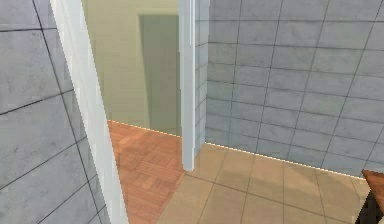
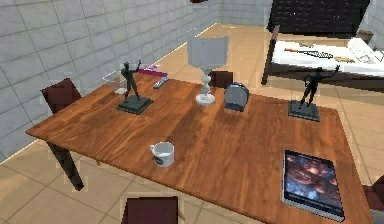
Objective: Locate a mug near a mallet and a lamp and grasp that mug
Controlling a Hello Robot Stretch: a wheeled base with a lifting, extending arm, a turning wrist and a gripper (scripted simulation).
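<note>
At my fingers, I cannot tell the state. On the worktop (image 2: 250, 140) stands one white mug (image 2: 162, 152), close to the near edge, with one lamp (image 2: 207, 70) beyond it (a pink item (image 2: 150, 72) farther out may be the mallet). Step in hand: locating, which I judge complete. Next move calls for lining my arm up with the mug, then reaching. Count: two statuettes, left (image 2: 130, 85) and right (image 2: 308, 95); one grey box (image 2: 237, 96); one dark slab (image 2: 313, 182).
</note>
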